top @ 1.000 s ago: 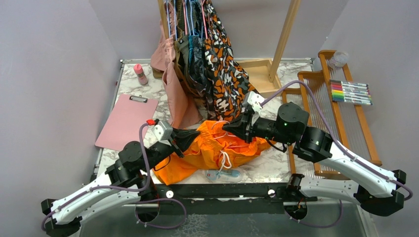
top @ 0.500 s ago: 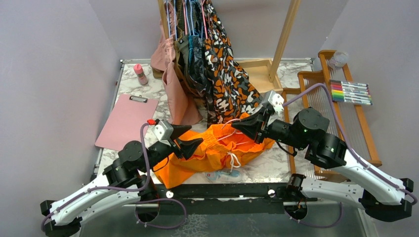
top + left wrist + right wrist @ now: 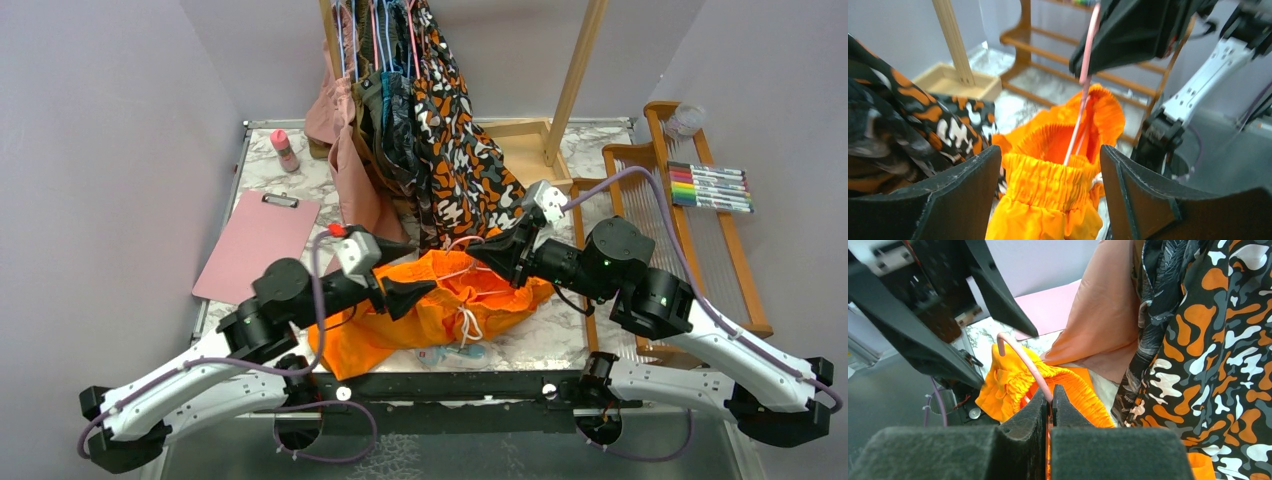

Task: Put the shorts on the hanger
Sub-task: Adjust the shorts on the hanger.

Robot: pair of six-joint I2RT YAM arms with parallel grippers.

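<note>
Mid-task, partly done by my read.

- Right gripper [image 3: 1052,392]: clenched on the pink wire of the hanger [image 3: 1020,360]. The pads pinch it near its curved end.
- Left gripper [image 3: 1050,150]: released, its 2 fingers [image 3: 953,200] spread wide. The gathered waistband of the shorts [image 3: 440,315] sits between them, but nothing is pinched.
- Shorts: hanging from the hanger above the marble table [image 3: 560,335], between the 2 arms and just in front of the blotch-patterned garment [image 3: 455,150] on the rack.
- Hanger: held up with the shorts hanging on it. In the left wrist view the wire runs down into the open waist of the shorts. The lower part is hidden inside the fabric, so I cannot tell how far it goes in.

Done: hanger picked up and started into the waist opening.
Left: seat the waistband across the hanger, likely needing the left gripper to close on the band. The fabric looks slack and may slide off the thin wire.
</note>
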